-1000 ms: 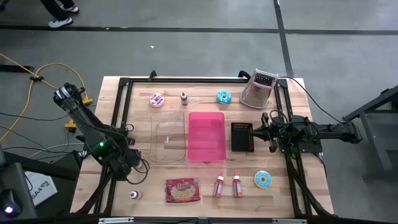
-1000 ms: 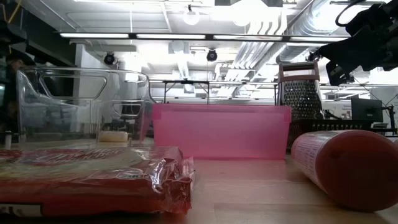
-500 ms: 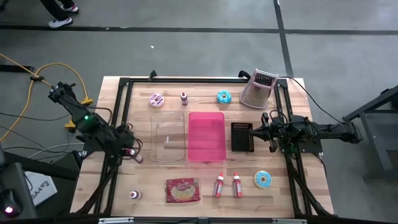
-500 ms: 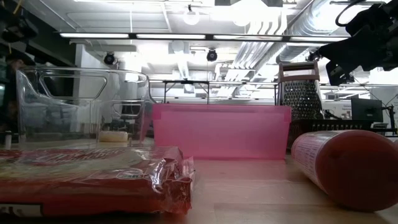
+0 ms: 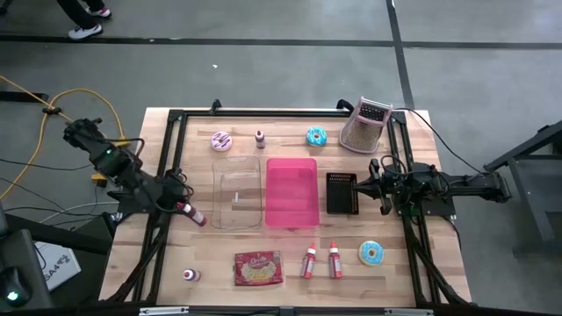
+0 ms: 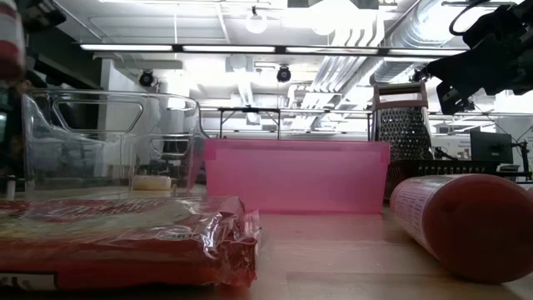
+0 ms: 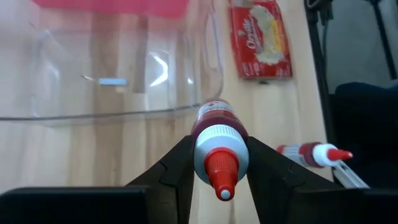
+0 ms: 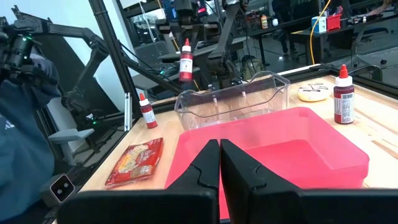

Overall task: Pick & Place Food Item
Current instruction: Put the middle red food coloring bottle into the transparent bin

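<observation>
On a wooden table (image 5: 176, 263) in a strip-lit workshop, a red sauce bottle (image 5: 191, 213) is gripped aloft by the left gripper (image 5: 182, 209), raised since a second ago just beside the clear bin (image 5: 237, 193), while the right gripper (image 5: 360, 186) is held closed over the black tray (image 5: 341, 194).

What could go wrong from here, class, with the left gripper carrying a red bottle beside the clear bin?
1. The left gripper pinches the round bottle only near its cap, so it might swivel or slip.
2. The bottle hangs beside the clear bin; a low approach could clip the bin's wall.
3. The right gripper waits by the black tray, crowding that side.
</observation>
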`<state>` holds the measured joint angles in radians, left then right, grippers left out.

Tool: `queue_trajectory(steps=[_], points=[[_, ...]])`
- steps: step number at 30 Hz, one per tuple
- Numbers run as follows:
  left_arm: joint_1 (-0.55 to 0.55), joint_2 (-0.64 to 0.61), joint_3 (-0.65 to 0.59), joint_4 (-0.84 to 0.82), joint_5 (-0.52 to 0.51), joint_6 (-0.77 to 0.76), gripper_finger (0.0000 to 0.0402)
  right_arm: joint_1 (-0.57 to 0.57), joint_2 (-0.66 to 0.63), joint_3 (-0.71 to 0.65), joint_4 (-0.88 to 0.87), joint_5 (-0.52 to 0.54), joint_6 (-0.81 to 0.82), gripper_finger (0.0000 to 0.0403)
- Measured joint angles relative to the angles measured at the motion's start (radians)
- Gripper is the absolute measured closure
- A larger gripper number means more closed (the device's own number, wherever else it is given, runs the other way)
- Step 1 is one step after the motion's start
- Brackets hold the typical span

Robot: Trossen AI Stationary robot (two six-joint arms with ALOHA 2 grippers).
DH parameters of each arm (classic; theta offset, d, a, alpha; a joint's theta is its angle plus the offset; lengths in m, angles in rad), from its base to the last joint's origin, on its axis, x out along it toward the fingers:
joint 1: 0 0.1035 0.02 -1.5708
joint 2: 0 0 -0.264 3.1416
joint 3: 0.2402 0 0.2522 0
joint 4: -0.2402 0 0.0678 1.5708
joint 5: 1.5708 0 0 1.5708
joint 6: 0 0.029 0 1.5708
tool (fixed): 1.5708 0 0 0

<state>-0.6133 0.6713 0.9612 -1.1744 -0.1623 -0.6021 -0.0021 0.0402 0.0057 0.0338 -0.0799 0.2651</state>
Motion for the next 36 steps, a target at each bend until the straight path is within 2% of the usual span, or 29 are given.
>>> queue_trajectory(steps=[7,14,21,29,36], points=[[0.159,0.142,0.097,-0.044,0.039,0.196,0.0290,0.000,0.000,0.000,0.000,0.000,0.000,0.0401],[0.411,0.289,0.157,-0.042,0.157,0.454,0.0290,0.000,0.000,0.000,0.000,0.000,0.000,0.0401],[0.643,0.397,0.168,0.006,0.313,0.677,0.0288,0.000,0.000,0.000,0.000,0.000,0.000,0.0401],[0.790,0.502,0.180,0.005,0.325,0.857,0.0288,0.000,0.000,0.000,0.000,0.000,0.000,0.0401],[0.890,0.594,0.180,0.010,0.274,0.923,0.0289,0.000,0.000,0.000,0.000,0.000,0.000,0.0401]])
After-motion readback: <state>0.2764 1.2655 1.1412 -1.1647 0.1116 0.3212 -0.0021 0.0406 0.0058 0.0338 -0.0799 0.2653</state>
